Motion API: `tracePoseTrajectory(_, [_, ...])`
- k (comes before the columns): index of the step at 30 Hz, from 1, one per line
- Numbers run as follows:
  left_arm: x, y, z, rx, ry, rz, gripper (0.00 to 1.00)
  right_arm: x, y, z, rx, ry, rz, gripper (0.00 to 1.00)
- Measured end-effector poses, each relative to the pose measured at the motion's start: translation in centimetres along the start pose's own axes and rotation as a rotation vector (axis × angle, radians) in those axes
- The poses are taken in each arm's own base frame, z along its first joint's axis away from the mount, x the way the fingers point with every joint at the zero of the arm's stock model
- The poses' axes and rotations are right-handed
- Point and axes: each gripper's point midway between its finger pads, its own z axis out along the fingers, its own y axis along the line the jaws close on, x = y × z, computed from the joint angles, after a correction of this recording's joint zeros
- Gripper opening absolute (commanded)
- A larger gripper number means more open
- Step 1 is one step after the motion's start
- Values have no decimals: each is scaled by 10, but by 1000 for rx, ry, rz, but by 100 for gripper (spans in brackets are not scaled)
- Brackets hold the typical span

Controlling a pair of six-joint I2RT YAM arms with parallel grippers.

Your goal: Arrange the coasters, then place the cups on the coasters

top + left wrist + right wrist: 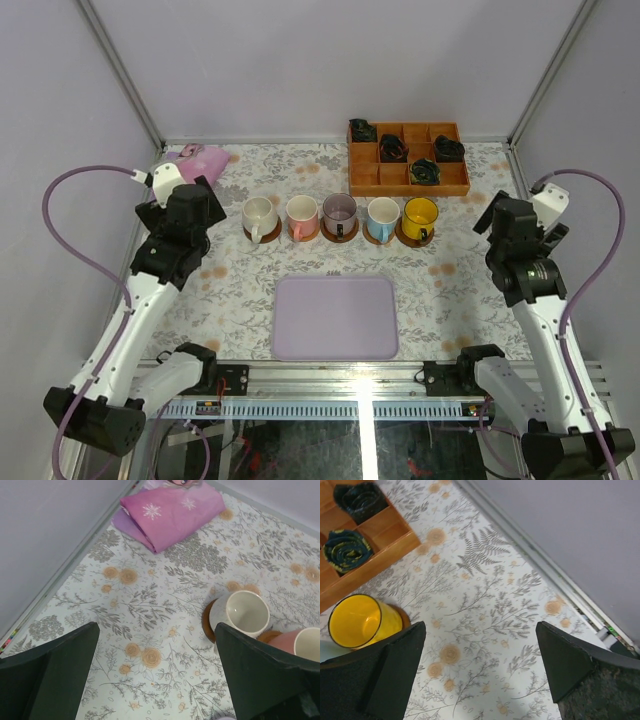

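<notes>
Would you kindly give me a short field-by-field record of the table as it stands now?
row, left to right: cream cup, pink-handled cup, mauve cup, blue cup, yellow cup
coasters: one under each cup
tray: bare, in front of the row
box: far right, four cable bundles inside
cloth: far left corner
left end effector: open, holding nothing
right end effector: open, holding nothing

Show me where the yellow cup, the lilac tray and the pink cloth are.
yellow cup (357,620): right wrist view, on its yellow inside.
lilac tray (335,318): top external view, on the bare middle.
pink cloth (170,514): left wrist view, on its folded top.
</notes>
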Motion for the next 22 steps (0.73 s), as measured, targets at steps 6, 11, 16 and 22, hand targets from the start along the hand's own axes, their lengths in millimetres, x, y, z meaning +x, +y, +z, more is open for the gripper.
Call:
tracePoseTrajectory(6, [-11, 24, -14, -69, -51, -24, 100, -18, -31, -20, 82, -88, 28, 99])
tracePoseTrajectory(11, [-24, 44, -30, -105, -116, -66, 100, -31, -50, -32, 135, -151, 47, 99])
tracePoseTrajectory(16, [-34, 59, -43, -130, -168, -103, 100, -39, -56, -38, 153, -179, 57, 99])
tracePoseTrajectory(22, [-38, 74, -50, -184, -199, -123, 100, -39, -57, -38, 154, -179, 50, 99])
